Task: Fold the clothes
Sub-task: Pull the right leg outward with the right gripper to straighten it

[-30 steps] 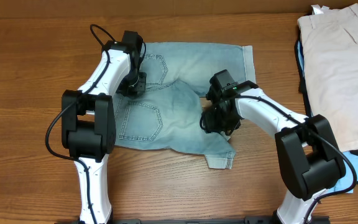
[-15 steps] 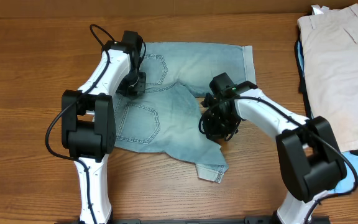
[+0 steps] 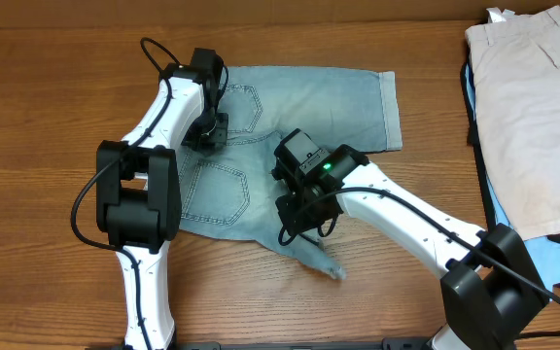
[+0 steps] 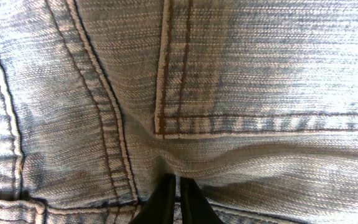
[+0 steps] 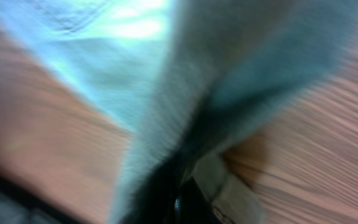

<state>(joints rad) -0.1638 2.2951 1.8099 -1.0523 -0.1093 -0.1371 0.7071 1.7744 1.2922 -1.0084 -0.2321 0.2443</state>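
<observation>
The clothes, a pair of faded light-blue denim jeans (image 3: 309,92), lie spread at the middle of the wooden table (image 3: 56,117). My left gripper (image 3: 205,136) rests on the seat near the back pockets. In the left wrist view it (image 4: 179,194) is shut, pinching a small ridge of denim (image 4: 260,74) beside a pocket seam. My right gripper (image 3: 304,214) is shut on the nearer leg, lifted over the jeans' middle, the hem (image 3: 331,270) trailing behind. The right wrist view is blurred, with denim (image 5: 185,87) draped from the shut gripper (image 5: 179,200).
Beige trousers (image 3: 533,107) lie stacked at the right edge on a bright blue garment (image 3: 552,267) and something dark. The right arm (image 3: 406,219) stretches diagonally across the table front. Bare wood shows left of and in front of the jeans.
My right gripper has shut on the nearer leg and carried it leftward over the jeans; the hem slid left with it. The left gripper has stayed in place.
</observation>
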